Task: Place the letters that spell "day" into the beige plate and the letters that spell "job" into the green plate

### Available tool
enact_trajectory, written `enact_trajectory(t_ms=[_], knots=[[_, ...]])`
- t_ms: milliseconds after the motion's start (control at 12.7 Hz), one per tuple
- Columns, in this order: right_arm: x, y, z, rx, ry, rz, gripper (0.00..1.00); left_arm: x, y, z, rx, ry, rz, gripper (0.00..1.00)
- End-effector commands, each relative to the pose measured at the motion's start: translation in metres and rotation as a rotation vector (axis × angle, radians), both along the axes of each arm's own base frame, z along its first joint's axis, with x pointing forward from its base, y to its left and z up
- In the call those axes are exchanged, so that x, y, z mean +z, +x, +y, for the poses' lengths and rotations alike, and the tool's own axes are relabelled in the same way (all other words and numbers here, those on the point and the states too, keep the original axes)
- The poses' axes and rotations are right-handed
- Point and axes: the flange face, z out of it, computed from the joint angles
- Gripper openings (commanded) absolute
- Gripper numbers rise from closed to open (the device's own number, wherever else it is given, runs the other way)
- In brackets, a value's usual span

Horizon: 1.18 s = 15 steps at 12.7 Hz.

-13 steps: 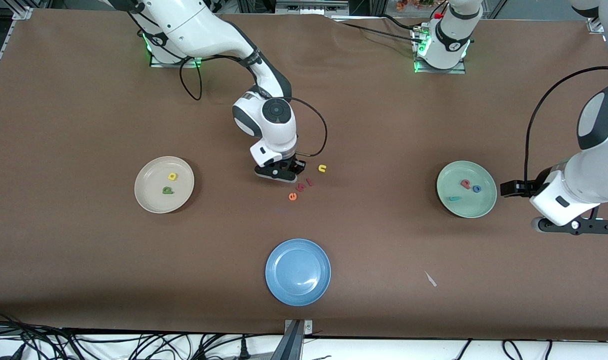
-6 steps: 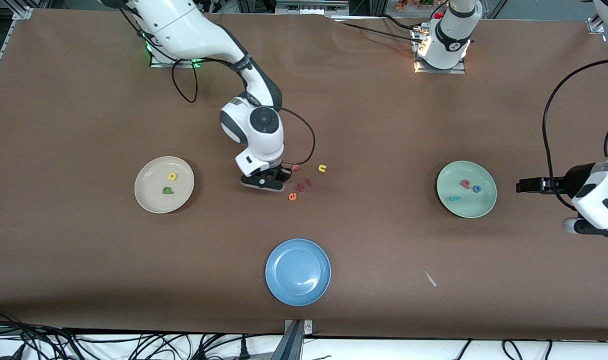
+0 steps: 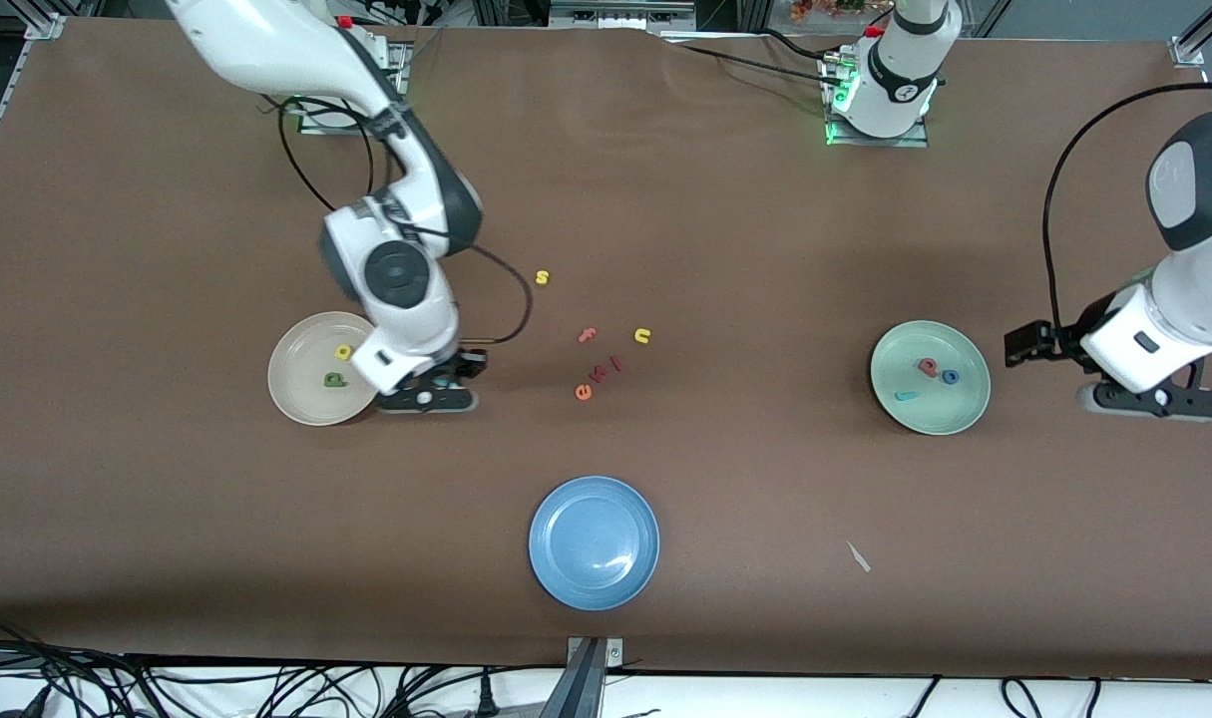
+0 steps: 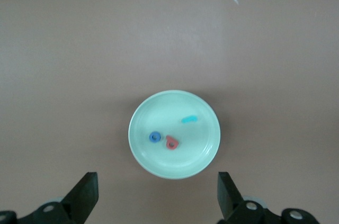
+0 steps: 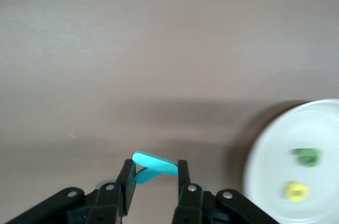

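The right claw [image 3: 428, 395] holds the teal "y" [image 5: 153, 167] pinched between its fingers. It hangs over the tabletop [image 3: 167, 519] just beside the beige plate [image 3: 301, 399], at the rim toward the blue plate's side of the table. This looks like the last step for "day". The green "d" [image 3: 343, 351] and the yellow "a" [image 3: 335, 379] already lie in the beige plate. Next, the right claw likely needs to go a little way over the plate, come low, and let the "y" drop inside the rim.

The left claw [image 4: 156, 197] is wide and holds nothing. It waits up in the air beside the green plate [image 3: 965, 414]. In that plate lie the teal "j" [image 3: 906, 396], the blue "o" [image 3: 951, 376] and the red "b" [image 3: 928, 367], so "job" looks done.

Count: three plates, one beige, one green, one blue [image 3: 595, 541]. Three letters in the green plate, two in the beige plate, one in the right claw. About six spare letters lie loose between the beige plate and the green plate, some too small to read.
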Motion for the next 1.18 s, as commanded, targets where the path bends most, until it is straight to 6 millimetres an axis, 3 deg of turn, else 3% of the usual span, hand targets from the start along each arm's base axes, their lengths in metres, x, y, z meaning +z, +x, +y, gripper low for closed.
enact_trajectory(t_ms=[0,394,473,552,630,709,788,867,1103], knots=[[0.031,0.004,-0.050,0.093,0.037,0.060,0.12,0.033,-0.012,-0.005,-0.055,-0.017,-0.024,1.00],[0.038,0.005,-0.152,0.151,0.029,0.120,0.13,0.090,-0.017,-0.015,-0.066,-0.017,-0.021,1.00],[0.035,0.008,-0.174,0.148,0.029,0.127,0.17,0.099,-0.021,-0.028,-0.086,-0.022,-0.014,1.00],[0.030,0.008,-0.181,0.155,0.029,0.135,0.26,0.109,-0.024,-0.037,-0.095,-0.024,-0.007,1.00],[0.022,0.004,-0.185,0.148,0.030,0.144,0.56,0.113,-0.025,-0.041,-0.103,-0.026,-0.007,1.00],[0.014,0.002,-0.196,0.130,0.032,0.141,0.92,0.113,-0.025,-0.047,-0.119,-0.028,-0.007,1.00],[0.007,-0.001,-0.205,0.115,0.035,0.140,1.00,0.106,-0.025,-0.057,-0.127,-0.031,0.008,1.00],[0.005,-0.001,-0.206,0.103,0.035,0.136,1.00,0.094,-0.025,-0.057,-0.124,-0.033,0.031,0.99],[0.013,0.003,-0.204,0.075,0.073,0.121,1.00,0.070,-0.017,-0.041,-0.095,-0.051,0.066,0.99]])
